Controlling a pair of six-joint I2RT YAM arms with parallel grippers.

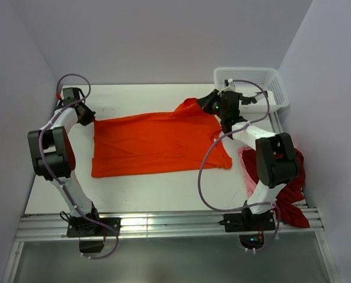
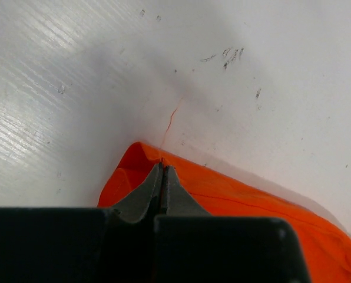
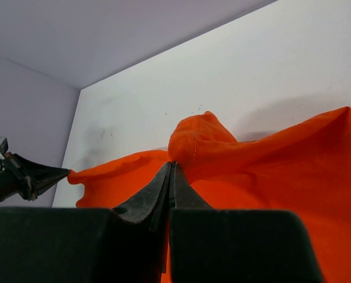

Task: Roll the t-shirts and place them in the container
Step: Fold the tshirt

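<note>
A bright orange t-shirt [image 1: 158, 144] lies spread across the white table [image 1: 134, 191]. My left gripper [image 1: 90, 119] is shut on its far left corner, where cloth wraps the closed tips [image 2: 162, 168]. My right gripper [image 1: 206, 106] is shut on the bunched far right part of the shirt [image 3: 281, 165], which rises in a hump just beyond the jaws [image 3: 171, 165]. The far edge of the cloth hangs between the two grippers. In the right wrist view the left gripper [image 3: 60, 173] pinches the opposite corner. A dark red t-shirt [image 1: 294, 203] and a pale pink one [image 1: 247, 165] lie heaped at the right edge, beside the right arm.
A white mesh basket [image 1: 246, 69] stands at the far right corner, just behind the right gripper. Lilac walls close in the table on three sides. A metal rail [image 1: 164, 224] with both arm bases runs along the near edge.
</note>
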